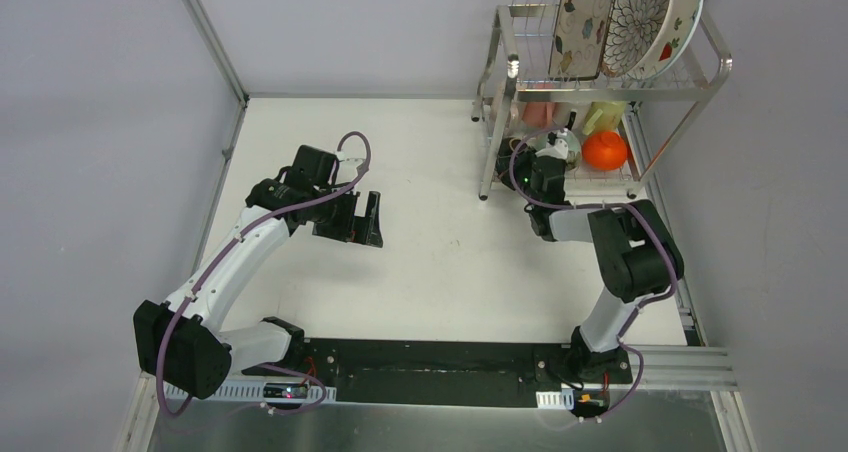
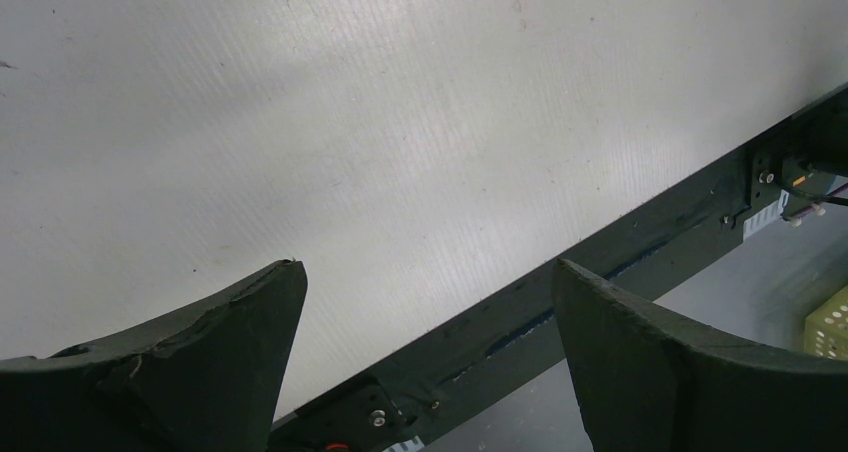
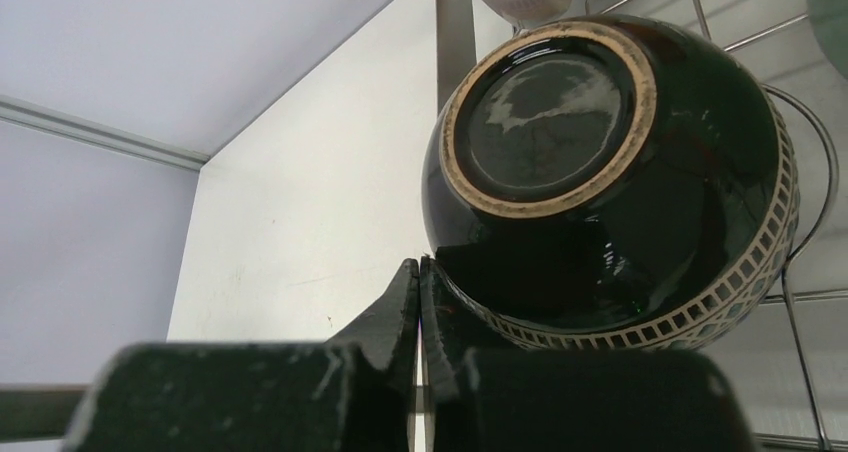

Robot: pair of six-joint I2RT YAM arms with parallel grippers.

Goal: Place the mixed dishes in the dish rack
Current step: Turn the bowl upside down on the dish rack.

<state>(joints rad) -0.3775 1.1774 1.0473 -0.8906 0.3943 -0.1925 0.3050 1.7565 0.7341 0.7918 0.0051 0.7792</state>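
We find the dish rack [image 1: 520, 82] in the far right corner of the bench [image 1: 430, 252]. Two patterned plates [image 1: 640, 22] stand on edge on its upper shelf. Our left gripper [image 2: 428, 267] hangs spread wide over bare bench toward the left edge, well apart from the rack. Our right gripper [image 3: 420, 312] reaches in at the lower shelf, fingers pressed together on nothing. The dark green bowl [image 3: 610, 172] sits tilted against the wires with its foot ring toward the wrist camera, just beside the fingertips; we cannot tell whether they touch. A red-orange bowl [image 1: 605, 150] sits near it on the right.
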